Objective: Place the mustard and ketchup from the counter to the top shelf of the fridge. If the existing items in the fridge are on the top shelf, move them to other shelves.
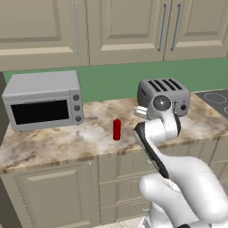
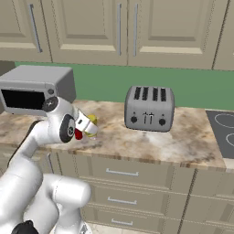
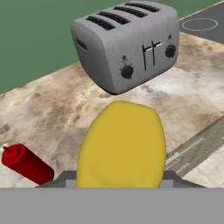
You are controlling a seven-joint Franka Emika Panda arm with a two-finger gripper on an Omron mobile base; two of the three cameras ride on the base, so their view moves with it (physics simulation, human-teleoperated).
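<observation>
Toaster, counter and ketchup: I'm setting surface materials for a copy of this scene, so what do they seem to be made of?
Toaster: looks like brushed grey metal, matte with fine streaks, and dark knobs.
Counter: looks like polished marbled stone, with beige-brown veining and pale patches.
Ketchup: probably smooth plastic, uniformly red with a soft sheen; the render leaves it open.

We can see the pincer's fingers on either side of the mustard (image 3: 121, 146), whose base the pincer's grey body hides in the hand view. The arm hides most of the ketchup (image 2: 78, 134) in the right base view.
</observation>
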